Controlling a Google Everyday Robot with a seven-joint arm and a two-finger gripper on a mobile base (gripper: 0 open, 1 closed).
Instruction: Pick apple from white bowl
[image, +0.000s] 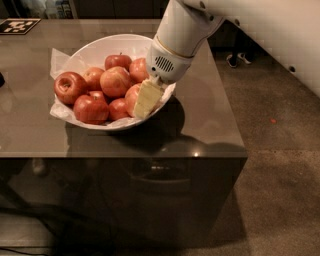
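the white bowl (102, 49), lined with crinkled paper (59, 59), sits on the brown table (210, 125) and is filled with red apples. the arm (182, 30) reaches down from the upper right, and the gripper (142, 106) dips into the bowl's right side, just inside the rim. the apple (131, 96) lies there, touching the gripper's left face and half hidden by it. it is round with no clear long axis, and its stem end is out of sight. the gripper is closing, but whether it holds anything cannot be told.
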